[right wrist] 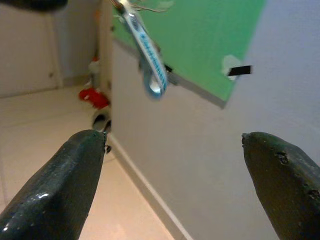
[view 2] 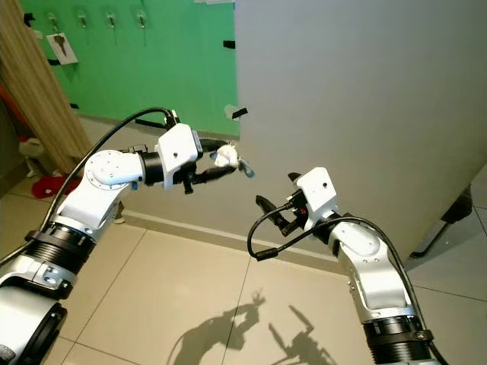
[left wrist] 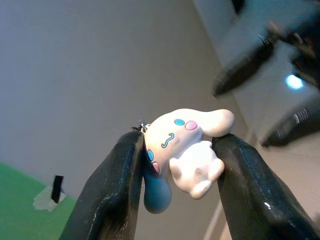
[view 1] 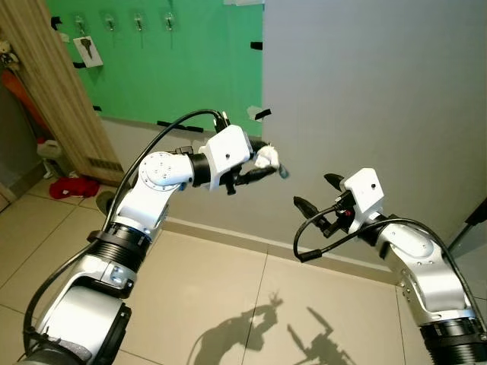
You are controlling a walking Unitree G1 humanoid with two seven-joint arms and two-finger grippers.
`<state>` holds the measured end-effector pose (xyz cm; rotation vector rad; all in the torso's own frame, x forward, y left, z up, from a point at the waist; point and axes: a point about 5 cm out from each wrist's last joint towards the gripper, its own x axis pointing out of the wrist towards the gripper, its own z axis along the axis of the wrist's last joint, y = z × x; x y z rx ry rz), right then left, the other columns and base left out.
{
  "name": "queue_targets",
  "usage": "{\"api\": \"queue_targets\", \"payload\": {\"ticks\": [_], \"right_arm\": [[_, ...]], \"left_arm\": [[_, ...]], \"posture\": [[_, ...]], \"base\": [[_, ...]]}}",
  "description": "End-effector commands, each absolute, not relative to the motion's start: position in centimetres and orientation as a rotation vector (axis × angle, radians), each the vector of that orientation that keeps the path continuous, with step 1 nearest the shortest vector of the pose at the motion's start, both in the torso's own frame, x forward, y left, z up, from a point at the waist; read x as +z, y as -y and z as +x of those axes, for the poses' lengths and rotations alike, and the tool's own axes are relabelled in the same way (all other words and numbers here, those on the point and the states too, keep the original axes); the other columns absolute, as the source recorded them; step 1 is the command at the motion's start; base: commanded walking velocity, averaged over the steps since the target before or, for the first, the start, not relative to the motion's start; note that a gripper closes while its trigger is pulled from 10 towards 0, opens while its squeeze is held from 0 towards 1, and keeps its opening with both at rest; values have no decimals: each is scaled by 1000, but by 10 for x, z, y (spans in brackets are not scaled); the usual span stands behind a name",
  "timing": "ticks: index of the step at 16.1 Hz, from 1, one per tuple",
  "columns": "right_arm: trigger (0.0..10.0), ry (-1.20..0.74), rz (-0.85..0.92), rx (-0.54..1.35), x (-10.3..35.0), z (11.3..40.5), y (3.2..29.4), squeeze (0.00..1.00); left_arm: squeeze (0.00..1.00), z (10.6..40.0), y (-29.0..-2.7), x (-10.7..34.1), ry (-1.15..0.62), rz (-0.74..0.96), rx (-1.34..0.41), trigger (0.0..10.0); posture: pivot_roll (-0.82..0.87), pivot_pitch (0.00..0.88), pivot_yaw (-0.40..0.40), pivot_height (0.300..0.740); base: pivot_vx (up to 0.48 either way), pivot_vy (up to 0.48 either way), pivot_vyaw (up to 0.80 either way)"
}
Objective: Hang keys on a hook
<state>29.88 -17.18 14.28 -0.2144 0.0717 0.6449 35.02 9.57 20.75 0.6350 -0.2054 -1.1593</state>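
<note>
Left gripper: mid-frame in the eye views, raised in front of the grey wall, its fingers clamped on the charm.
Charm: a white cartoon figure with blue and pink dots on its face (a dog or rabbit, hard to say), pinched between both fingers; a blue part hangs below it.
Strap: blue and white, dangling in a loop at the top of the right wrist view; the print on it is too blurred to read.
Right gripper: right of centre, lower than the left one and near it, jaws spread with nothing between them.
Hooks: a row at the upper left of the frame, on the green board.
Card: white, with a black key picture, under the leftmost hook; no words legible.
Progress: keys in hand, well apart from the hooks; the reach and the hanging are left, I judge.
</note>
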Motion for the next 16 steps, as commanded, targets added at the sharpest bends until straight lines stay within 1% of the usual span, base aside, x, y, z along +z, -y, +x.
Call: {"api": "queue_targets", "payload": {"ticks": [1,3,6,8,11,16], "right_arm": [[10000,-58,-237,684,152,298,169,0],[10000,-46,-288,712,168,299,175,0],[10000,-40,-305,738,177,300,175,0],[10000,-42,-318,783,181,299,169,0],[10000,-39,-335,839,184,301,157,0],[10000,-23,-322,898,186,299,139,0]], "left_arm": [[0,349,-95,210,194,684,-1213,10000],[0,351,-98,210,172,686,-1252,10000],[0,353,-103,210,155,684,-1264,10000],[0,354,-105,213,155,672,-1283,10000],[0,355,-101,219,179,656,-1311,10000],[0,359,-102,224,187,649,-1306,10000]], "posture": [[-37,0,82,740],[-43,0,83,740],[-43,0,85,740],[-45,0,87,740],[-48,0,89,740],[-47,0,93,740]], "base": [[0,0,0],[0,0,0],[0,0,0],[0,0,0],[0,0,0],[0,0,0]]}}
